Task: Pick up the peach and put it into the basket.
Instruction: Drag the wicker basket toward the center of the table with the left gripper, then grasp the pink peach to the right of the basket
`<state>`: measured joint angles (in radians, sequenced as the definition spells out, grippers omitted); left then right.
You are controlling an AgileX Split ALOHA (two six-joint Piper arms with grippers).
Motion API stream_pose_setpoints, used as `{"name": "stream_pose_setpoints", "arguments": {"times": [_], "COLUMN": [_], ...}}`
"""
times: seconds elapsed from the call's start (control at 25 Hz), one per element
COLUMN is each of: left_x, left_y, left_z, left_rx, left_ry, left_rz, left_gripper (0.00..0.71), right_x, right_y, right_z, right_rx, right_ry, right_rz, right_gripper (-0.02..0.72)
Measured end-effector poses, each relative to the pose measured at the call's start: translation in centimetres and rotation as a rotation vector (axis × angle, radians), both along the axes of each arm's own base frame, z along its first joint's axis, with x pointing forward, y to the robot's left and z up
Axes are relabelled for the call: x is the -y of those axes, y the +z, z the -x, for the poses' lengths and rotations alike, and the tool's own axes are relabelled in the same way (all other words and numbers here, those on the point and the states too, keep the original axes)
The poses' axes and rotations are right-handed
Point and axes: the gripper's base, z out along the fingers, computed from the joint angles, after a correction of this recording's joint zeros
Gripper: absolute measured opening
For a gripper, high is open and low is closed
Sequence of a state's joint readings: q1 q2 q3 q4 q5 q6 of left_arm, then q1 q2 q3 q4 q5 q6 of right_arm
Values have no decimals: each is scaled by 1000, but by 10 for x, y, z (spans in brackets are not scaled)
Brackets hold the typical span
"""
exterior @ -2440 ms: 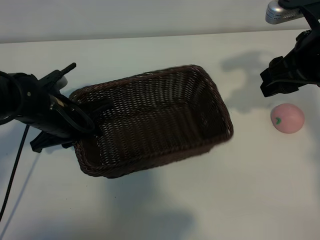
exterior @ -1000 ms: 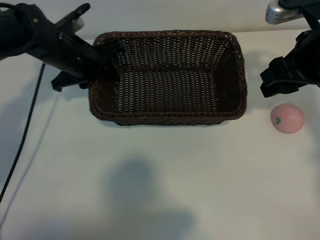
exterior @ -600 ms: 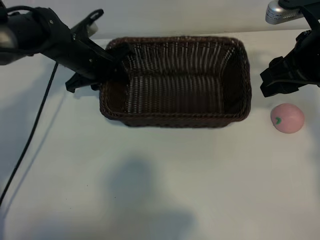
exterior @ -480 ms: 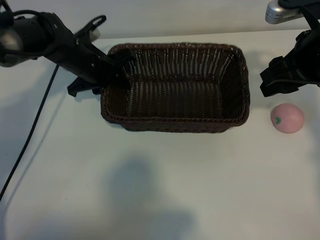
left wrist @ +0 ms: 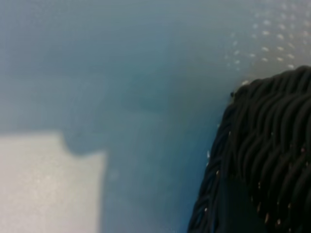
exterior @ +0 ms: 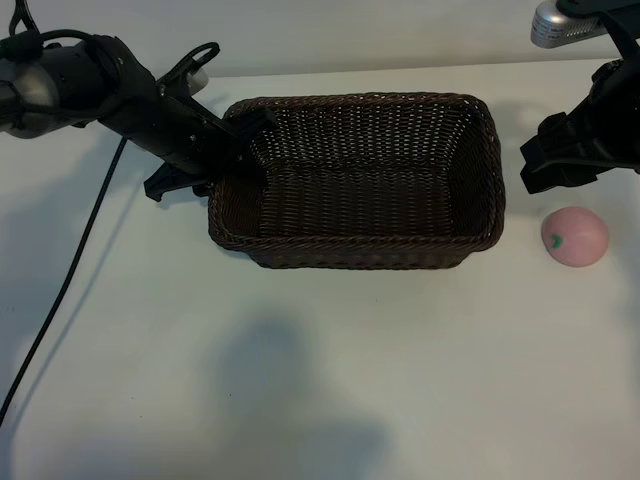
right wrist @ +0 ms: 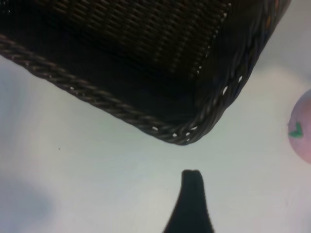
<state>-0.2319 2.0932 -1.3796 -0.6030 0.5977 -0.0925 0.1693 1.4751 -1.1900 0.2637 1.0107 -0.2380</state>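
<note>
The dark brown woven basket [exterior: 360,252] stands level on the white table, near the middle of the outside view. My left gripper [exterior: 236,150] is shut on the basket's left rim, one finger inside and one outside the wall. In the left wrist view the weave of the basket [left wrist: 272,145] shows at the lower right, beside the table. The pale pink peach [exterior: 574,236], with its green leaf mark, lies on the table right of the basket. My right gripper [exterior: 537,160] hangs open above and just behind the peach, holding nothing. The right wrist view shows one fingertip [right wrist: 191,180], a corner of the basket [right wrist: 184,138] and the peach [right wrist: 303,127] at the edge.
A black cable [exterior: 62,288] trails from the left arm down across the table's left side. A silver fitting [exterior: 563,20] sits at the top right. Bare white table lies in front of the basket and between the basket and the peach.
The left gripper has carried the basket from a tilted pose to level, then slid it a little right and toward the front. The right arm and the peach have not moved.
</note>
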Motion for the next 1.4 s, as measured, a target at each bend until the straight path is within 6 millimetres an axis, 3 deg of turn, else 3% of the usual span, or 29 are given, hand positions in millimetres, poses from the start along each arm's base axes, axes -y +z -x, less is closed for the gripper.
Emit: {"name": "stream_pose_setpoints", "arguments": {"times": [0.2,0.28,0.4,0.52,0.68,1.16,1.4], "left_x": [2,3,4,5,4,-31,-59], "left_y": [5,11,21,31,49,167,197], "left_z": [-2,-5,-8,-10,-9,11,24], "left_rx": [11,15,11,-7,-5,181,193], "left_ry": [-46,-63,-100,-143,-195,-272,-268], "left_rz": [0,2,0,-6,-30,-380,-530], "left_gripper": [331,392,552,631,629,598,598], "right_x": [0,0,0,0,0,0,0], "right_y": [0,0,0,0,0,0,0], "right_z": [0,0,0,0,0,0,0], "right_rx": [0,0,0,0,0,-1,-1], "right_ry": [0,0,0,0,0,0,0], "right_rz": [0,0,0,0,1,1,1], "right_gripper": [583,583,583,583,583,583,583]}}
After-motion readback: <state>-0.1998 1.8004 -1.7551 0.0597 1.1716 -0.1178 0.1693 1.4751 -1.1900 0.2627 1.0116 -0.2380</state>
